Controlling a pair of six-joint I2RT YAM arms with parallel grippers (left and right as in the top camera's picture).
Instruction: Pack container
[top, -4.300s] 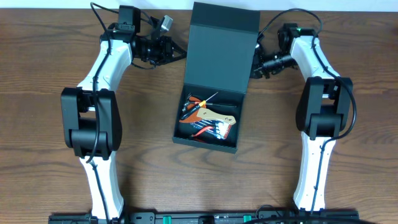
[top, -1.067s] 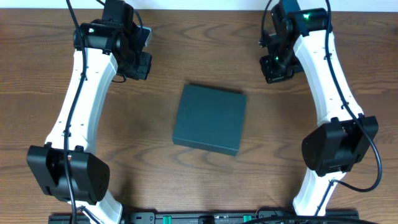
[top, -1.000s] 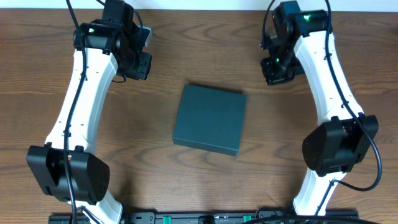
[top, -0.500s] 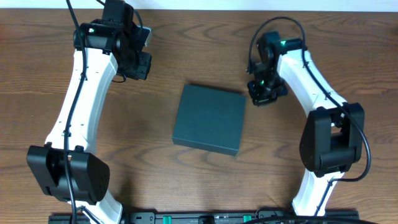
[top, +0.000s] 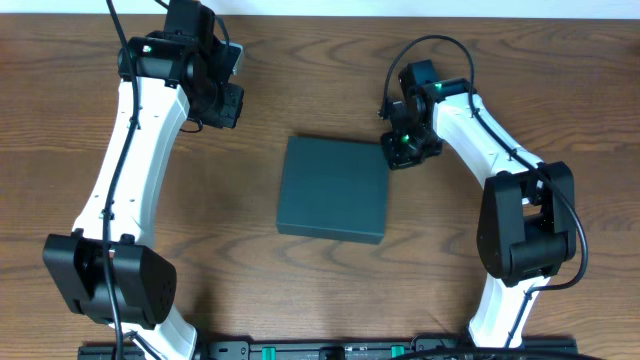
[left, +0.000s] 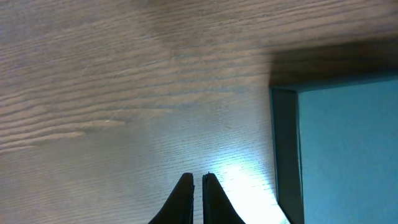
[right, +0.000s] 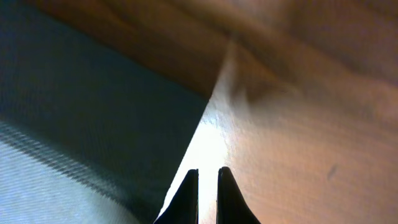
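Overhead: the container (top: 333, 190) lies flat on the bench (top: 230, 270) at mid-frame. Its lid is down and it sits a bit skewed to the frame edges. My left fingers (top: 226, 104) are in the upper left of the frame, over bare wood and well apart from the container. My right fingers (top: 404, 152) are upper ctr-right, just beside the container's upper-right corner. Can't tell from here if they touch it.

Left wrist: my left fingers (left: 184, 194) show at bottom ctr. The tips are pinched nearly together w/ only a sliver of gap & nothing between them. The container (left: 348, 149) fills the right side of the frame, w/ its top face & one side wall visible, apart from the tips. There's a bright glare patch on the bench (left: 124, 93) next to the tips.

Right wrist: my right fingers (right: 186, 190) show at bottom ctr, clenched to a narrow gap & empty. The container (right: 87, 118) takes the left half, close & blurry. Its edge runs diagonally down toward the tips. The bench (right: 311, 124) fills the right side. The tips are just beside that edge, but I can't tell if there's contact.
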